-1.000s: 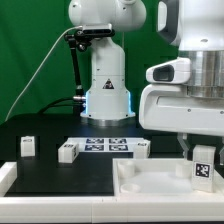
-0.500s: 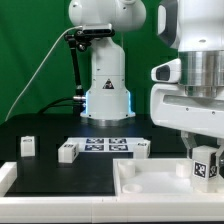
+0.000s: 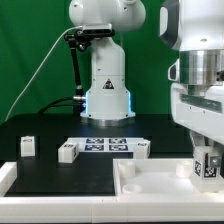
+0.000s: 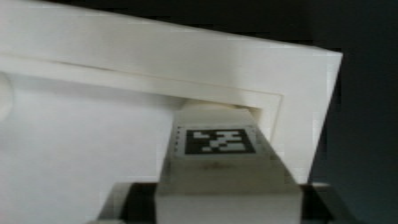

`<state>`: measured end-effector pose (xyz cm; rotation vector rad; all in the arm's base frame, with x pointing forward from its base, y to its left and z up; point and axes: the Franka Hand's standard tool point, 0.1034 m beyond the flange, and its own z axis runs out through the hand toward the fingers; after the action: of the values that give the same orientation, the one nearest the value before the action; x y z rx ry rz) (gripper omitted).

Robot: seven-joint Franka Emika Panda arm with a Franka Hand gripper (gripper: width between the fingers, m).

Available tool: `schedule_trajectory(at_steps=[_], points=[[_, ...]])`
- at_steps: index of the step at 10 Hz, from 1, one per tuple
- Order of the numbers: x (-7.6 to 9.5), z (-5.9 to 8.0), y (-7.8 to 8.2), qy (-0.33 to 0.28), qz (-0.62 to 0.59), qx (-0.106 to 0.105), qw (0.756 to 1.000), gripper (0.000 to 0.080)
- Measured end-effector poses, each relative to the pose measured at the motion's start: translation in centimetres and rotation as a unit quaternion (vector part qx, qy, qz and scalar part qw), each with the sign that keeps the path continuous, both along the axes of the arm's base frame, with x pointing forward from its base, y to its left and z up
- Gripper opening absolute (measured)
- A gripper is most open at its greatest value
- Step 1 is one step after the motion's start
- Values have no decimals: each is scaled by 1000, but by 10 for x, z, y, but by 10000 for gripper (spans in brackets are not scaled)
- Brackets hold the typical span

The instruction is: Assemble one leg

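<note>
My gripper [image 3: 207, 157] is at the exterior view's right, shut on a white leg [image 3: 209, 164] with a black-and-white tag. It holds the leg upright over the far right part of the large flat white panel [image 3: 150, 180]. In the wrist view the leg [image 4: 224, 150] runs out from between my dark fingers [image 4: 139, 200] toward a raised corner of the panel [image 4: 107, 110]. Whether the leg touches the panel cannot be told. Three more legs lie on the black table: one at the left [image 3: 29, 146], one in the middle [image 3: 68, 152], one further right [image 3: 142, 148].
The marker board [image 3: 103, 144] lies flat behind the loose legs. The robot base [image 3: 106, 85] stands at the back centre with a black cable on its left. A white rim [image 3: 6, 178] borders the table at the left front.
My gripper has turned in place with the leg in it. The loose legs have not moved.
</note>
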<state>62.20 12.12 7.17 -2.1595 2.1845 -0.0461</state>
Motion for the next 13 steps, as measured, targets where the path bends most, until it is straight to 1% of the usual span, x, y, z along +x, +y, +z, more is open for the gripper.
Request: schedule_trajectory(at_steps=[1,2,3,6,8,9,10,11,12,13], points=[[0,0,0,0,-26,2,1000,291],[0,0,-1,2,-85,12,996,291],[0,0,0,3,-146,15,989,291],[0,0,3,-3,-194,15,981,291],[0,0,1,0,-201,25,979,291],[0,0,1,0,-192,26,981,291],[0,-1,1,-1,-180,25,983,406],[0,-1,1,-1,-174,24,984,540],[0,-1,0,-1,-171,24,985,540],[1,-1,-4,-2,-146,21,989,630]])
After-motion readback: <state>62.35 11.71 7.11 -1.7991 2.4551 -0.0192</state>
